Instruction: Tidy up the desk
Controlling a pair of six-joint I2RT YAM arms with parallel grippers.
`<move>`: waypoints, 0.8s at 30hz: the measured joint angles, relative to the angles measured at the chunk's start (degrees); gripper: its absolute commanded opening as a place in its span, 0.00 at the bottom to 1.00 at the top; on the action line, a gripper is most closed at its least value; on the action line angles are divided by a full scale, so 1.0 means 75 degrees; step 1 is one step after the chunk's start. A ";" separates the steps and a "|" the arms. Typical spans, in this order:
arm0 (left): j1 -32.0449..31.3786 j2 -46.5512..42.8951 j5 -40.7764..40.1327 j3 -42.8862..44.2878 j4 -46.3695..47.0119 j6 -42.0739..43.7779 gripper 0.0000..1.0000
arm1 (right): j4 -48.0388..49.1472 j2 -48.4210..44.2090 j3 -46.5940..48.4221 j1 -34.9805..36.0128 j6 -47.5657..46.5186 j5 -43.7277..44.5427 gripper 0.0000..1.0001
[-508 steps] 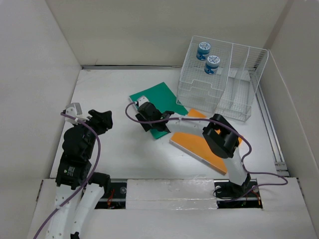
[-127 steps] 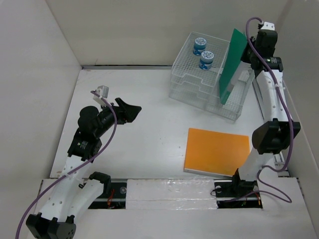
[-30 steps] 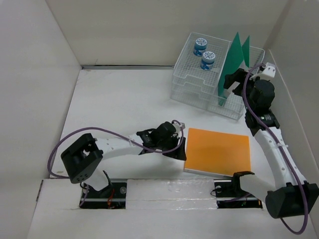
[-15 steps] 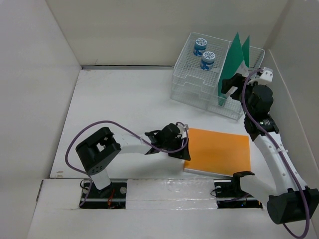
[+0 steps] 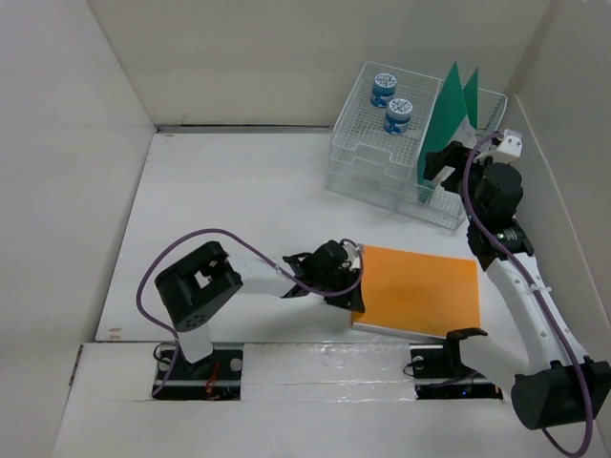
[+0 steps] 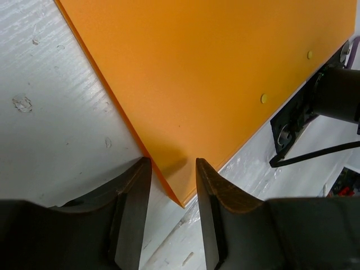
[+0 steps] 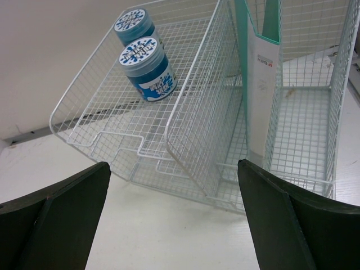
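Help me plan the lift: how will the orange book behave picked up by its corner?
The orange book looks broad and thin, so held at the corner by the left gripper it would probably droop or pivot. Its smooth cover may slip. Pushed, it likely slides.

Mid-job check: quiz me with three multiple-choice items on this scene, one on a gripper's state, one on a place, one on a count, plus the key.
1. The left gripper is: A) open, fingers astride a corner of the orange folder on the desk; B) shut on a pen; C) out of view.
2. The green folder is: A) flat on the desk; B) under the orange folder; C) upright in the wire rack.
3. Blue-lidded jars on the rack's top tray: A) one; B) two; C) three.
Key: 1 A, the left wrist view shows the corner in the gap; 2 C, it stands in a slot; 3 B, two lids show.
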 measured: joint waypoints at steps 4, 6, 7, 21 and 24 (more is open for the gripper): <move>-0.0006 0.0047 0.0114 0.0000 0.0105 -0.0070 0.19 | 0.0000 0.0000 -0.0023 0.0000 0.0003 0.0000 1.00; -0.0061 0.0131 0.0157 0.0000 0.0195 -0.0131 0.15 | 0.0026 0.0000 -0.0070 0.0000 0.0009 0.0000 1.00; -0.0085 0.0181 0.0163 0.0000 0.0245 -0.0175 0.05 | 0.0061 -0.0012 -0.0125 0.0000 0.0023 0.0000 1.00; -0.0096 -0.0516 -0.0417 -0.1087 0.1297 -0.0848 0.00 | 0.0154 -0.0446 -0.1215 0.0356 0.0350 0.0201 0.98; 0.0434 -0.1256 -0.0667 -0.1719 0.1320 -0.0851 0.00 | 0.0143 -0.0539 -0.1647 0.0443 0.0484 0.0452 0.84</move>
